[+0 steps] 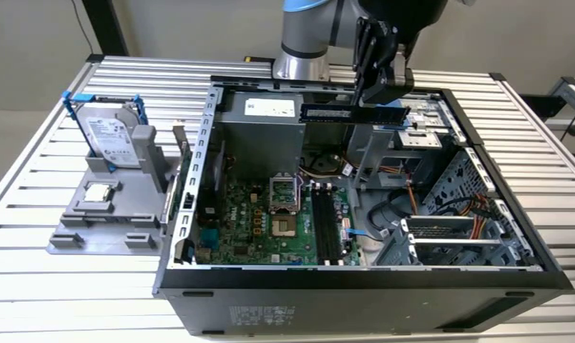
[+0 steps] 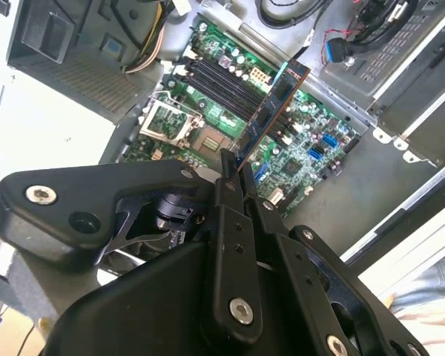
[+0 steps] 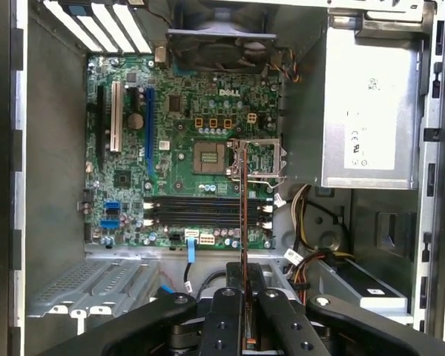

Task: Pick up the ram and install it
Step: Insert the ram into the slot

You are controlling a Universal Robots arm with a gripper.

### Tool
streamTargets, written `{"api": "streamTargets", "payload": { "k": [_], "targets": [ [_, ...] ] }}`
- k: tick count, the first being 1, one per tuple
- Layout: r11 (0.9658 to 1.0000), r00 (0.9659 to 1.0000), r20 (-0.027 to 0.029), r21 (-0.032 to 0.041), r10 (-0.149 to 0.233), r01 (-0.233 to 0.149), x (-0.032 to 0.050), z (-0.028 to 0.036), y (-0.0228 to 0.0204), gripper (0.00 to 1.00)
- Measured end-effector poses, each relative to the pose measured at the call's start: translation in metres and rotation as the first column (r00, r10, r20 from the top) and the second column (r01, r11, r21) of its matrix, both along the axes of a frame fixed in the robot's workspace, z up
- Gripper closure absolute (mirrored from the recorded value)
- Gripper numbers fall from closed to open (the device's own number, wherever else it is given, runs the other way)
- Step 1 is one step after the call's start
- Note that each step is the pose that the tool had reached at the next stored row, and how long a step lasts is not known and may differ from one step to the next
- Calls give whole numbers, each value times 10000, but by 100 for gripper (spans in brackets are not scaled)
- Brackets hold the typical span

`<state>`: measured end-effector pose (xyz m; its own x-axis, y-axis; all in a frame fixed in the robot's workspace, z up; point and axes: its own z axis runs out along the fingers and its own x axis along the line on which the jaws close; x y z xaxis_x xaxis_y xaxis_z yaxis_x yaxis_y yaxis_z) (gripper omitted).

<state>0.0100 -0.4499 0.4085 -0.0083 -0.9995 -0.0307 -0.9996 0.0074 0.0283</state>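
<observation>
The ram (image 1: 340, 112) is a thin dark stick held level in the air above the open computer case (image 1: 364, 275), over its back part. My gripper (image 1: 382, 104) is shut on the stick a little right of its middle in the exterior view. In the second wrist view the ram (image 2: 273, 105) juts out from the gripper (image 2: 235, 167) over the green motherboard (image 2: 311, 141). In the first wrist view the ram (image 3: 243, 196) shows edge-on, rising from the gripper (image 3: 243, 280) and crossing the black memory slots (image 3: 204, 211). The slots (image 1: 327, 223) lie below the stick.
A grey fixture (image 1: 106, 229) at the exterior view's left carries a silver hard drive in a blue frame (image 1: 111, 136) and a small square processor chip (image 1: 96, 191). Inside the case are the open processor socket (image 3: 210, 157), a fan (image 3: 221, 44), the power supply (image 3: 371, 111) and cables (image 3: 308, 237).
</observation>
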Motion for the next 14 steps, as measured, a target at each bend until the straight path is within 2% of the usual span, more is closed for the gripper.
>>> {"api": "streamTargets", "payload": {
  "k": [6,14],
  "targets": [
    [9989,9989,1,4,-460,460,-2,-3,-3,100],
    [9938,9938,1,4,-1113,1113,-2,-3,-4,100]
  ]
}}
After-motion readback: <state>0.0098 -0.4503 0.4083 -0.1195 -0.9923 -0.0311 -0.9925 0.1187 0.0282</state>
